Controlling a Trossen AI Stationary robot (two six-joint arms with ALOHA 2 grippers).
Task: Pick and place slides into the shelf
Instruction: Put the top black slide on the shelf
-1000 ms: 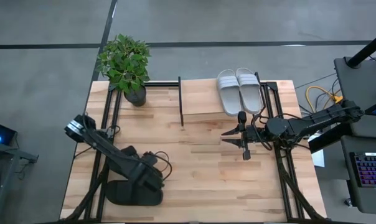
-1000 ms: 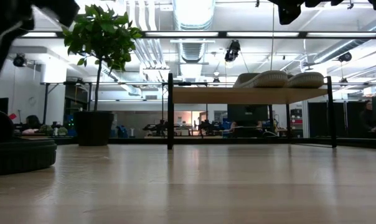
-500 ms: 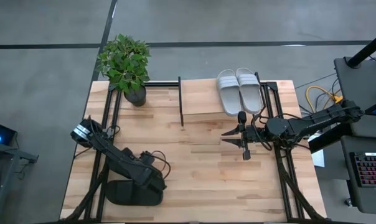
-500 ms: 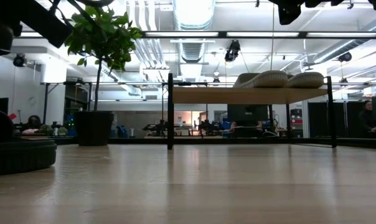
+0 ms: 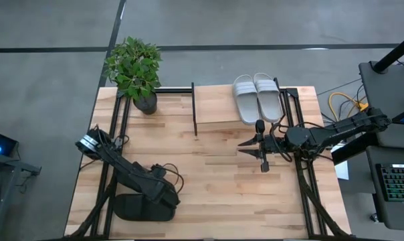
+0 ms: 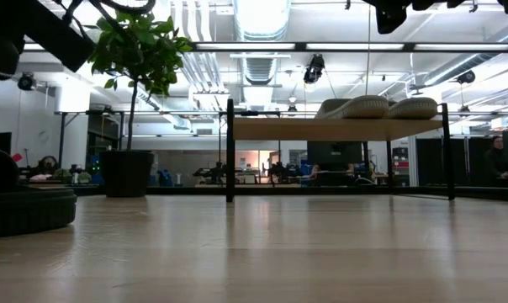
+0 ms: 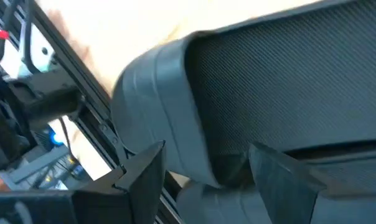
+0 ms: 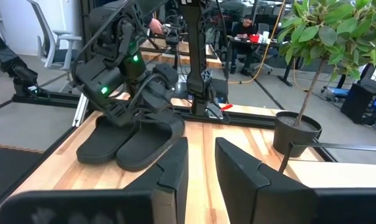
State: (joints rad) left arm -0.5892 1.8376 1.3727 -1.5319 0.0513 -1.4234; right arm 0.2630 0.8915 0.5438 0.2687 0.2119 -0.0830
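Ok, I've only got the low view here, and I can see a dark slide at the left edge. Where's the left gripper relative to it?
Observer: The left gripper is down on the black slides, a pair lying side by side at the table's front left corner.
Operator: Has it closed on one?
Observer: Not by the left wrist view: its fingers stand apart, either side of a strap.
Operator: And the right gripper?
Observer: The right gripper hovers nearly closed and empty just in front of the shelf.
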